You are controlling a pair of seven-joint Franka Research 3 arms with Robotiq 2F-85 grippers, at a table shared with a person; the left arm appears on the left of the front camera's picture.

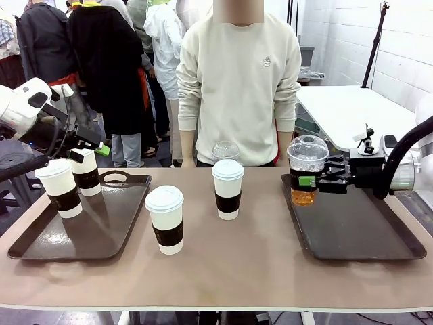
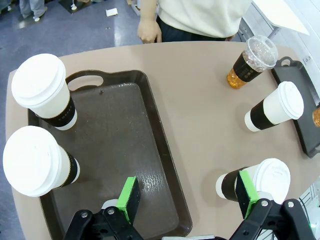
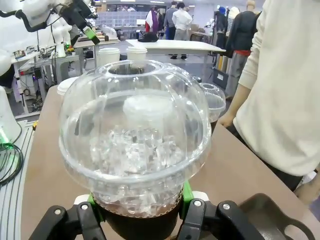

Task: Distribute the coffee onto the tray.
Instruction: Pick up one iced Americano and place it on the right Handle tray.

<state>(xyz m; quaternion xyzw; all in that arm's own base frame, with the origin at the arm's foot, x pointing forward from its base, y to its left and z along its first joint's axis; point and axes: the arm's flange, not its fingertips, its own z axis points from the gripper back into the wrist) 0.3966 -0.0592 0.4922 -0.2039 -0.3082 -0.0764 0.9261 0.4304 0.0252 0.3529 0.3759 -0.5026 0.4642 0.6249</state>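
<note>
My right gripper (image 1: 315, 181) is shut on a clear dome-lidded cup of amber drink (image 1: 306, 169) by its dark sleeve, at the far left corner of the right tray (image 1: 365, 230). Whether the cup touches the tray I cannot tell. In the right wrist view its icy dome (image 3: 135, 135) stands right over my right gripper (image 3: 137, 202). Two white lidded cups (image 1: 59, 187) (image 1: 85, 171) stand on the left tray (image 1: 101, 223). Another two (image 1: 165, 218) (image 1: 228, 187) stand on the bare table, with a second clear cup (image 1: 225, 149) behind them. My left gripper (image 2: 187, 192) hangs open high over the left tray's edge (image 2: 160, 150).
A person in a cream sweater (image 1: 238, 81) stands at the far side, one hand (image 2: 149, 31) at the table edge. Most of the right tray's brown floor (image 1: 358, 237) is bare, as is the middle of the left one (image 2: 115, 145). People stand behind at the left.
</note>
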